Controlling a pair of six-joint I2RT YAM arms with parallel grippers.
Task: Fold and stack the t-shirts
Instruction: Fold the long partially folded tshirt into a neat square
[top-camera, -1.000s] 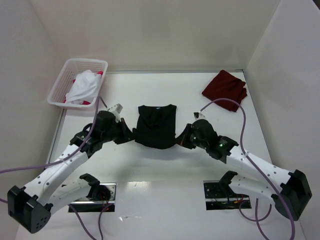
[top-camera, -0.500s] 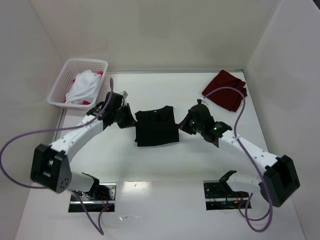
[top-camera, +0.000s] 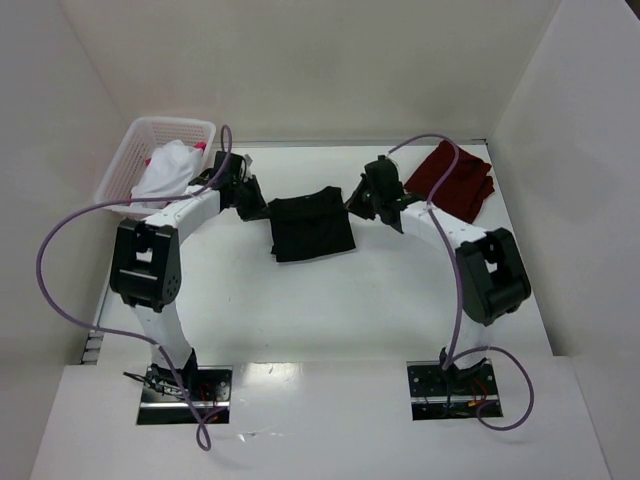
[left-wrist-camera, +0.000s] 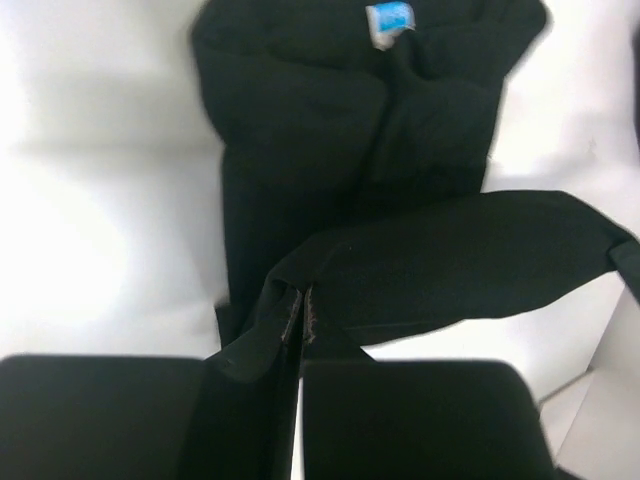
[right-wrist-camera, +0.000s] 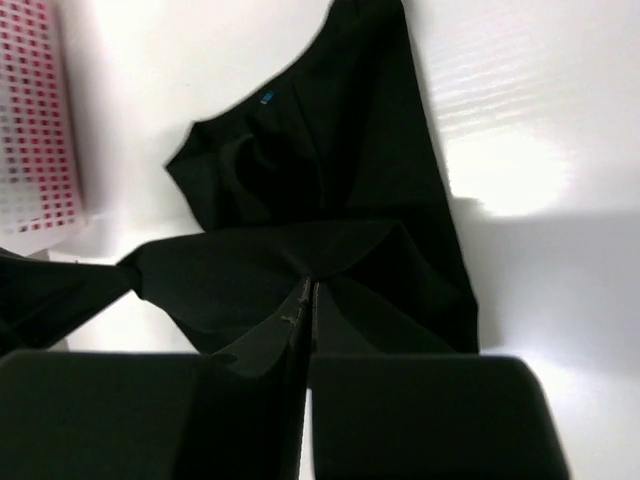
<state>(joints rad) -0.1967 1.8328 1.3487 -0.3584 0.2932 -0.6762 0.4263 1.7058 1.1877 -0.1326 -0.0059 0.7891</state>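
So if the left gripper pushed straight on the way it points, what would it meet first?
Likely the black t-shirt: the left gripper is shut on its edge, with the rest lying straight ahead; depth unclear.

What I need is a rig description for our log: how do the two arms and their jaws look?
Both the left arm and right arm have white link shells with bulky black joint housings. A thin purple cable loops loosely off each, down to a metal base plate. The jaws are plain, blocky, matte black, with no markings visible.
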